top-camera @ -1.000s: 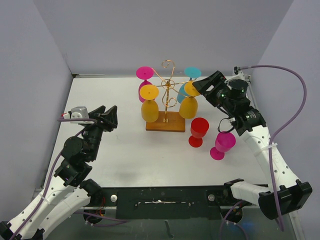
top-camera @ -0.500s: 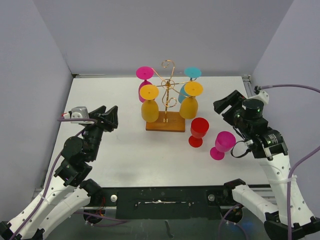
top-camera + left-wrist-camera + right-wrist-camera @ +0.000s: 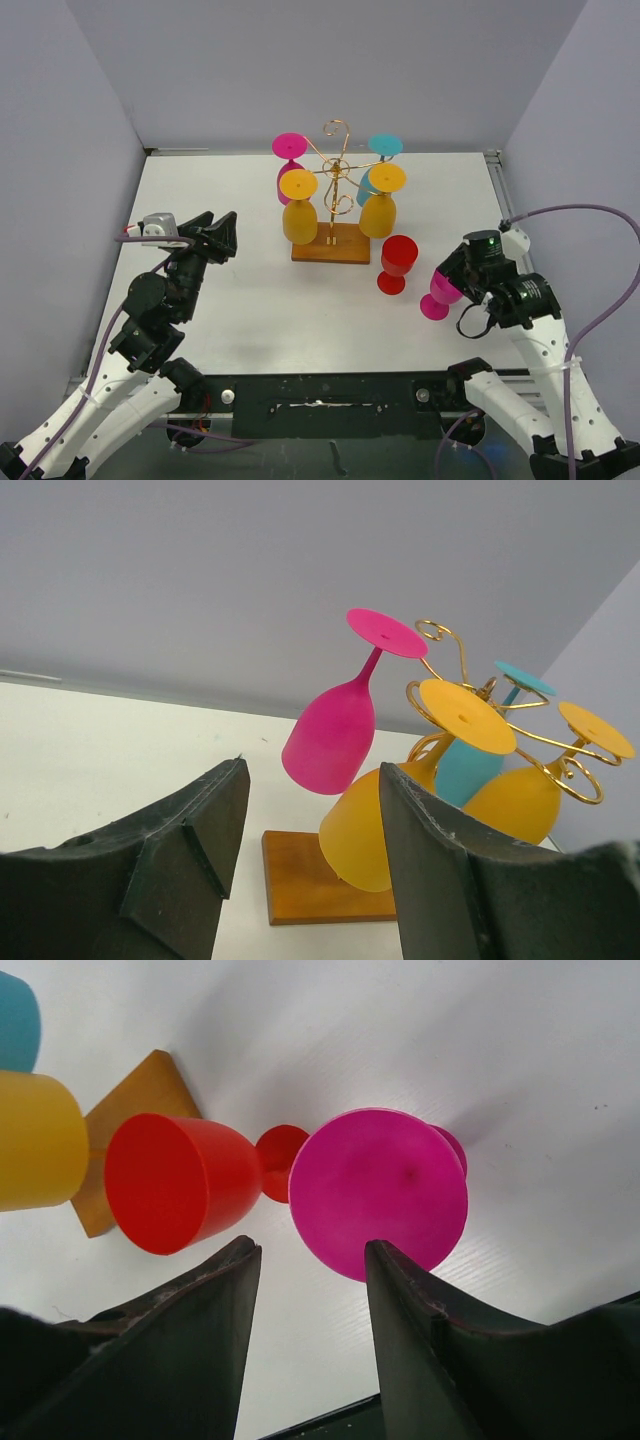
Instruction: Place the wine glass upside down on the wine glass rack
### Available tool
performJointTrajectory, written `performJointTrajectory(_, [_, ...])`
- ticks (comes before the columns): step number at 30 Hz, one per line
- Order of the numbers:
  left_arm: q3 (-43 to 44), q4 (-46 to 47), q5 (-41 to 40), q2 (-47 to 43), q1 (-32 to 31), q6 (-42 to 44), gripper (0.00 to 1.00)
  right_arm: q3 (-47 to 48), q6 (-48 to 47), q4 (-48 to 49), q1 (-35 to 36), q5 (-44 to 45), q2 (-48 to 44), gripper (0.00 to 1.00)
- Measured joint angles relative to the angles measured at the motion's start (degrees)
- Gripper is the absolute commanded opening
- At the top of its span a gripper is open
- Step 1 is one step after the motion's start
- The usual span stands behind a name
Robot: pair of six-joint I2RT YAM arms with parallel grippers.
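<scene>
The right gripper hovered with its jaws parted and holding nothing, just over the near side of an opaque magenta wine glass. The glass stood upright on the white table, near the rack's right front corner but not yet on it. No contact showed between pads and bowl. A grip taken off-centre on that smooth, tapering bowl looked likely to squeeze the glass outward or tip it on its narrow foot.

Just beside it to the left stood a red wine glass, also upright. A nudge during the close or a sideways lift could have knocked it over and sent it rolling.

Across the table the left gripper sat open and empty, pointed at the rack and too far off to steady anything.

Farthest back rose the thin gold wire wine glass rack on its brown wooden base. It already carried a hung magenta glass, a left yellow glass, a right yellow glass and a teal glass, all upside down. Any free curl seemed to lie close among them, so an inverted glass brought in carelessly risked striking a hung one, setting it swinging off its arm, or shoving the light stand. The turn-over itself could also have loosened a marginal hold.
</scene>
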Motion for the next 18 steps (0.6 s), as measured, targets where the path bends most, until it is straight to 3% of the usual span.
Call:
performJointTrajectory(8, [0.0,0.0,0.0,0.0,0.0,0.0,0.53,-1.1,-0.5,3.1,0.0,-0.1,5.1,0.46])
performJointTrajectory(18, [0.0,0.0,0.0,-0.2,0.0,0.0,0.53,-3.0,-2.6,6.3,0.0,0.0,10.4,0.32])
